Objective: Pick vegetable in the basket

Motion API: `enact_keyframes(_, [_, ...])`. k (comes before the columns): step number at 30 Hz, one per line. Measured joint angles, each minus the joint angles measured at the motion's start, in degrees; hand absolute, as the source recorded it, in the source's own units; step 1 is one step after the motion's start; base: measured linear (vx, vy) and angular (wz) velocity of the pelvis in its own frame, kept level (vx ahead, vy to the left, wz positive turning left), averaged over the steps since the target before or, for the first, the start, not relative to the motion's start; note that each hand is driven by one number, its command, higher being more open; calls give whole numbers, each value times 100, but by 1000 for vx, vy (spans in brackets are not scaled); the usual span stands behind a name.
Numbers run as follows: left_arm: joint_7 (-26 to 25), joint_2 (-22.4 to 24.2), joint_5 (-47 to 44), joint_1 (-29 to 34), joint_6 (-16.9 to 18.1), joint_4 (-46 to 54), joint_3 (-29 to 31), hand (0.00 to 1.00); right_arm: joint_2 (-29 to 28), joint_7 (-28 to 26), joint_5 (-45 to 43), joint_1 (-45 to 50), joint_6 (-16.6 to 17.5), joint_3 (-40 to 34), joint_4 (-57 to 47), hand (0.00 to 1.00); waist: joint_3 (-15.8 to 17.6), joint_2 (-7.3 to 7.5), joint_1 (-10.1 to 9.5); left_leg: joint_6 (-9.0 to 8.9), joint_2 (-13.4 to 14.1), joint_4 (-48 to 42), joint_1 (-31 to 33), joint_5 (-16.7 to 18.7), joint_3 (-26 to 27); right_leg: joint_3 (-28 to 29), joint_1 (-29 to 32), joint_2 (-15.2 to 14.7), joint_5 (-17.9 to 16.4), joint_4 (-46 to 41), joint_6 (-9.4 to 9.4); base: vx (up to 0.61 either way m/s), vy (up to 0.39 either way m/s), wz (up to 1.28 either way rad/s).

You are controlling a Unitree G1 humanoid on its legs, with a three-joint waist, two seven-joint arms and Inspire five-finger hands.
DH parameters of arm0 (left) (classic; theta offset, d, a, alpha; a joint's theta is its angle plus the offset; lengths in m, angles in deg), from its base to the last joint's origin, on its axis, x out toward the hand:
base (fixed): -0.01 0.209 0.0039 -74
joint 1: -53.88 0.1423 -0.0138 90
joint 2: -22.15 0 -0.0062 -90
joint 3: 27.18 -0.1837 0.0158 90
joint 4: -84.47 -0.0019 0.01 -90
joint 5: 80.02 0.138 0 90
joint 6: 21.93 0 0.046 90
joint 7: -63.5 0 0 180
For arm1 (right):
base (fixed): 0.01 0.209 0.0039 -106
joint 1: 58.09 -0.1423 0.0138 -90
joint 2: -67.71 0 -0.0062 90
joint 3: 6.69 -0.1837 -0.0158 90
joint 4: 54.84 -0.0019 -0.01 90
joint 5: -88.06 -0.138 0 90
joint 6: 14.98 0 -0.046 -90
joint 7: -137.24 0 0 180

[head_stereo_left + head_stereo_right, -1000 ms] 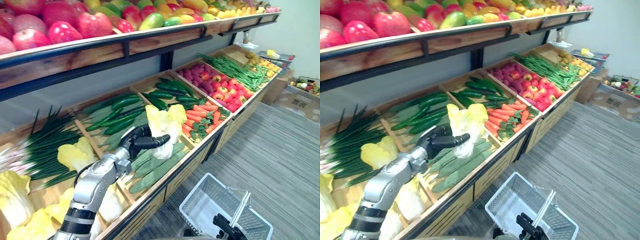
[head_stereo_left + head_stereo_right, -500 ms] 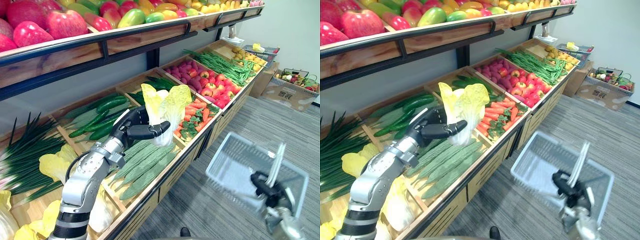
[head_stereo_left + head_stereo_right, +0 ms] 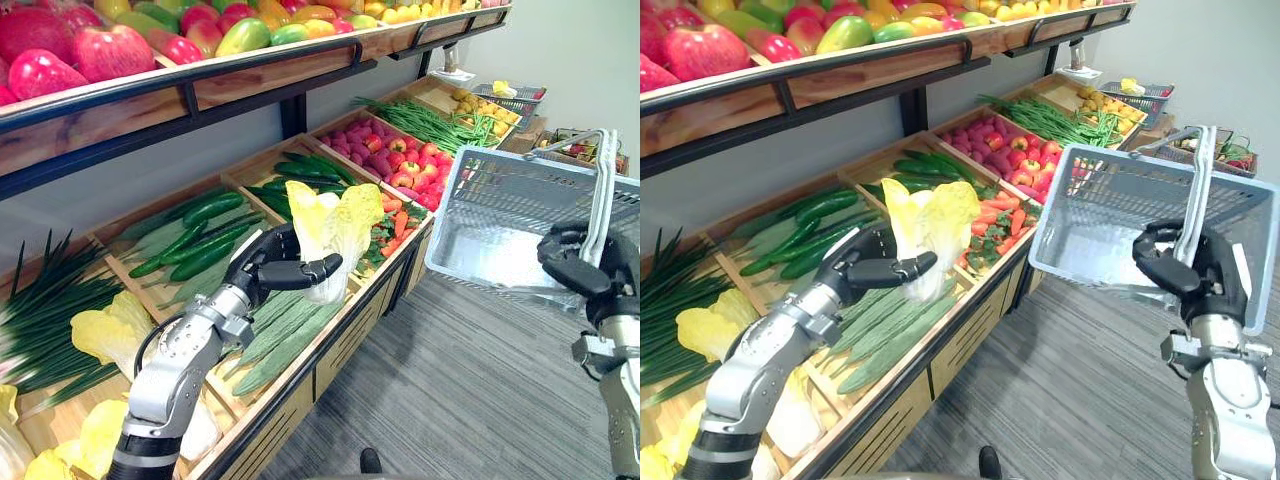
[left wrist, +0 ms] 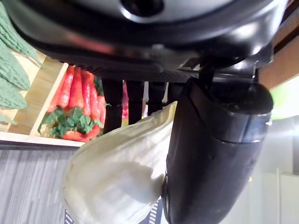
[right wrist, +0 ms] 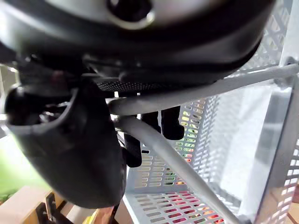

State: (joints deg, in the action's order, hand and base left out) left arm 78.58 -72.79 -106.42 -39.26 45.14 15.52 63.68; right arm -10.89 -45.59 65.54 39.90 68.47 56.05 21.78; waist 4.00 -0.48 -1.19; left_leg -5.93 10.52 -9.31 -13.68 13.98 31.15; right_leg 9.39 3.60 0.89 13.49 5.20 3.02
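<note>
One cabbage (image 3: 330, 232) in left hand (image 3: 262, 268); basket (image 3: 510, 215) hangs from right hand (image 3: 592, 268).

Eye views: high, angled down on the shared slanted wooden vegetable rack (image 3: 352, 352). Wrist views: tight behind left hand (image 4: 215, 149), right hand (image 5: 70, 149).

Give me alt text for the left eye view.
The left hand holds a cabbage over a shelf of vegetables. The right hand grips the handles of a grey basket, held up beside it.
</note>
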Motion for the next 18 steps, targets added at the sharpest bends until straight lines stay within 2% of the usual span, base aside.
enact_keyframes(3, [16, 0, -1, 21, 60, 0, -1, 0, 88, -188, -13, -72, -26, 169, -25, 0, -94, 3, 2, -3, -13, -30, 57, -2, -39, -29, 25, -29, 9, 3, 9, -24, 15, 6])
enact_keyframes(5, [-124, 0, -62, 21, 357, 0, -2, 0, 252, -375, -11, -85, -121, 284, -45, 0, -113, 6, -9, -11, -41, -50, 91, -7, -101, -91, 24, -79, 9, 22, 11, -45, 29, 11])
enact_keyframes(12, [-531, -13, -55, 7, 1022, 30, 206, 0, 400, -651, 4, -116, -245, 632, -93, 0, -237, 14, -30, -30, -48, -75, 184, -20, -183, -158, 67, -113, -9, 21, -17, -14, 15, 6])
enact_keyframes(14, [-564, -95, 18, -20, 1054, 169, 376, 0, 453, -730, 41, -202, -356, 682, -180, 0, -239, 11, -32, -32, -41, -74, 186, -22, -184, -159, 69, -104, 5, 15, -3, 0, 0, 0])
enact_keyframes(17, [-602, -482, 109, -216, 1271, 407, 632, 0, 618, -880, 125, -343, -476, 748, -384, 0, -243, 6, -59, -33, -37, -72, 186, -22, -186, -159, 70, -98, 14, 1, -4, 0, 0, 0])
enact_keyframes(18, [-609, -670, 192, -314, 1448, 515, 770, 0, 701, -964, 194, -409, -499, 800, -486, 0, -252, 2, -60, -33, -37, -70, 187, -22, -186, -159, 71, -98, 16, 1, -3, 0, 0, 0])
